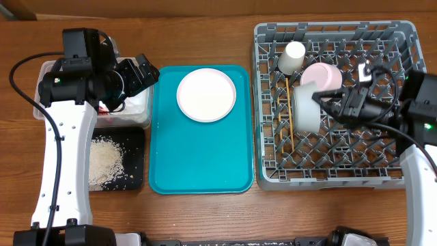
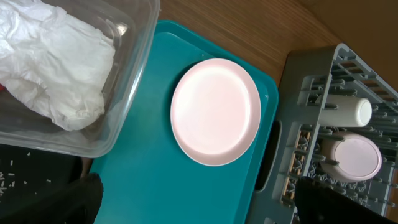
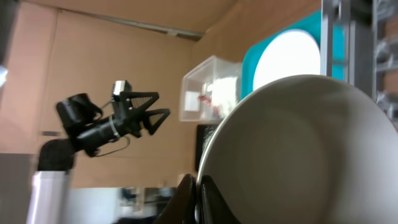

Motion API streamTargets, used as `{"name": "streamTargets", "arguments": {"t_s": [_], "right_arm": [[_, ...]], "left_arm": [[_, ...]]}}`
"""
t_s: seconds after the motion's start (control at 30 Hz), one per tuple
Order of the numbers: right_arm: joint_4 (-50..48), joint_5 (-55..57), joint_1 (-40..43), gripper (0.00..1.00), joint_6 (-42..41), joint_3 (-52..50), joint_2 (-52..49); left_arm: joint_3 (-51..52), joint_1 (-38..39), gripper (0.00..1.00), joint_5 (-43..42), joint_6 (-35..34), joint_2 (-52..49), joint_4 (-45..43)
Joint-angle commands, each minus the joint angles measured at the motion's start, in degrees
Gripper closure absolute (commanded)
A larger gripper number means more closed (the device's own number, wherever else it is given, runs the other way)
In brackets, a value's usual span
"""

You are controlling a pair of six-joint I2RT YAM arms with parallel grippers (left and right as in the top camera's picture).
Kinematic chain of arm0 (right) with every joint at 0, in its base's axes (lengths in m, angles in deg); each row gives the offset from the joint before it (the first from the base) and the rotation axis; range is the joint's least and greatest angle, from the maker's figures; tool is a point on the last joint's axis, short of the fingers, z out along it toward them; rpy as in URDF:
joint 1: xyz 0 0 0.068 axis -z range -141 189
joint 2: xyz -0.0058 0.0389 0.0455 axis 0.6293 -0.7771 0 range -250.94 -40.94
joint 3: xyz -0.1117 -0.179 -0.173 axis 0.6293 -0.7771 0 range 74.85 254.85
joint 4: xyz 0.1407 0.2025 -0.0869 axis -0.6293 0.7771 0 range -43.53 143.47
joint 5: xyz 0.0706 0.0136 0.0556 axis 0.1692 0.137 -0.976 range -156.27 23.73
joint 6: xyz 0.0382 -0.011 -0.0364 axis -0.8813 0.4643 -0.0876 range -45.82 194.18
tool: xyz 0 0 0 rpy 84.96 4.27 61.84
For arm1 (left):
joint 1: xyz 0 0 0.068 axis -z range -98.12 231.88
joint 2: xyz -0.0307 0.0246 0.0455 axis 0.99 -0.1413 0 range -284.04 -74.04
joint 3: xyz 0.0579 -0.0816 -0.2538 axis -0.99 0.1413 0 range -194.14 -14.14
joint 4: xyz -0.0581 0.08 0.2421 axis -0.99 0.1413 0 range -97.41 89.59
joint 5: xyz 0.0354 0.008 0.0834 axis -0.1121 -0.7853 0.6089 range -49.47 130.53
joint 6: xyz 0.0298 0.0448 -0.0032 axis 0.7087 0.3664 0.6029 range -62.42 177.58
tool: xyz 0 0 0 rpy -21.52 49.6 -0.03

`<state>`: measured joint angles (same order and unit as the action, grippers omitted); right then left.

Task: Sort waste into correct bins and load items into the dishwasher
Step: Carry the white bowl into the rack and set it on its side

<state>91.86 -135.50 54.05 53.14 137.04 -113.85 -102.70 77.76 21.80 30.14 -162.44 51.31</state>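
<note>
Grey-white bowl held over the rack
Right claw clamps its rim; likely rigid, slick, fragile. Left claw gapes empty.

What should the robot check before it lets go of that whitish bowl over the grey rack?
1. Grip: the right claw holds the grey-white bowl by its rim: ok.
2. Bowl is over the dish rack: ok.
3. Bowl sits steady in the rack: cannot tell.
4. Gap to the pink bowl beside it: cannot tell.
5. The left claw is open and far off, by the clear tub: ok.
6. Everything loaded: not ok, the pink plate lies on the teal tray.
</note>
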Motion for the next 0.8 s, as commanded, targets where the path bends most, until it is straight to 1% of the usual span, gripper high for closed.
{"name": "streamTargets", "arguments": {"t_s": [0.0,0.1,0.3,0.47,0.7,0.77], "right_arm": [[-2.5,-9.2,1.6,0.96,-0.1,-5.9,-0.6],[-8.4,-12.4,1.8,0.96,0.0,-11.0,-1.1],[-15.4,-10.6,1.9,0.96,0.0,-17.3,-3.0],[-18.3,-5.6,2.8,0.96,0.0,-19.3,-5.6],[-19.4,-3.4,5.3,0.96,0.1,-19.3,-8.2],[-19.6,-2.4,6.1,0.94,0.2,-19.3,-8.2]], "left_arm": [[-1.4,0.0,0.00,-0.6,0.4,0.4,-0.1],[-1.4,0.0,0.00,-0.6,0.4,0.4,-0.1],[-1.4,0.0,0.00,-0.6,0.4,0.4,-0.1],[-1.4,0.0,0.00,-0.6,0.5,0.4,-0.1],[-1.4,0.0,0.00,-0.6,0.4,0.4,0.0],[-1.4,0.0,0.00,-0.6,0.4,0.4,-0.1]]}}
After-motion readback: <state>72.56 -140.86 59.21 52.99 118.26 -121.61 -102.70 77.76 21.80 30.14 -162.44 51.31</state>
